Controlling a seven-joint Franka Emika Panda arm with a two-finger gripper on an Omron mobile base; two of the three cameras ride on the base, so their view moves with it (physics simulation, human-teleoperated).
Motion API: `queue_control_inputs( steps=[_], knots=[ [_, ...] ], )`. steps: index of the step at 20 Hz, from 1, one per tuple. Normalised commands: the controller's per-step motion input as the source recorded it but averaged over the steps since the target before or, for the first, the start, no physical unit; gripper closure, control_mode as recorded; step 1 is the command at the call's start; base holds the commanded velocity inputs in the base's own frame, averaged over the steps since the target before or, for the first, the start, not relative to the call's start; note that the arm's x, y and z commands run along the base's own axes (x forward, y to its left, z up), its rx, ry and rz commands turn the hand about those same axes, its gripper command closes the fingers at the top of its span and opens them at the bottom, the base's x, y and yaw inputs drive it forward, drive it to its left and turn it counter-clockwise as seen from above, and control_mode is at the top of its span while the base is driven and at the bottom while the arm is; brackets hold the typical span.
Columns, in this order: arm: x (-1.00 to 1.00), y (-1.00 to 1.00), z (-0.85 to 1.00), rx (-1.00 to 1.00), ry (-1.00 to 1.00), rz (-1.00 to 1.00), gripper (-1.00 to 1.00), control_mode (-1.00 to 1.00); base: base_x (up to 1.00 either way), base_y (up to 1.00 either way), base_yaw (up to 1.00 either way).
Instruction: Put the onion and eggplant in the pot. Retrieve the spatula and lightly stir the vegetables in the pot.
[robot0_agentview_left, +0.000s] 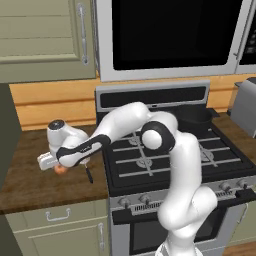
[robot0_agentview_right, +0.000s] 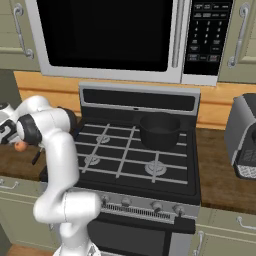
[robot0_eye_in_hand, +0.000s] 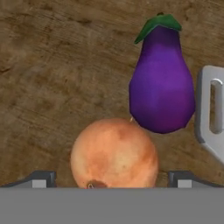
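- I am looking down through the hand view at the gripper (robot0_eye_in_hand: 112, 180), whose two dark finger tips are standing wide apart at the bottom edge, released and grasping nothing.
- The onion (robot0_eye_in_hand: 113, 153) is sitting low in the middle of that frame, between the two tips, on the brown wooden counter (robot0_eye_in_hand: 57, 74); I cannot tell whether either tip is touching it.
- The eggplant (robot0_eye_in_hand: 162, 83) is lying in the upper right of the hand view, green cap pointing up, its rounded end just beside the onion's upper right edge.
- The spatula (robot0_eye_in_hand: 212, 113) is showing its silver slotted head at the right edge of the hand view, just beside the eggplant.
- In the left base view the arm is reaching to the left of the frame, over the counter beside the stove (robot0_agentview_left: 170, 155), with the hand hanging over the onion at middle left.
- In that same view the spatula's thin black handle is lying just right of the hand.
- In the right base view the pot (robot0_agentview_right: 160, 131) is sitting on the stove's back right burner, near the frame's centre, well apart from the vegetables.
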Motion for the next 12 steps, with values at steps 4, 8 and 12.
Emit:
queue_control_inputs(
  steps=[4, 8, 12],
  knots=[
    [0.31, 0.0, -0.16, 0.0, 0.01, 0.0, -1.0, -1.0, 0.0, 0.0, 0.0],
    [0.1, 0.0, -0.19, 0.0, 0.03, 0.0, -1.0, -1.0, 0.0, 0.0, 0.0],
    [-0.08, 0.0, -0.21, 0.0, 0.04, 0.02, -1.0, -1.0, 0.0, 0.0, 0.0]
  ],
)
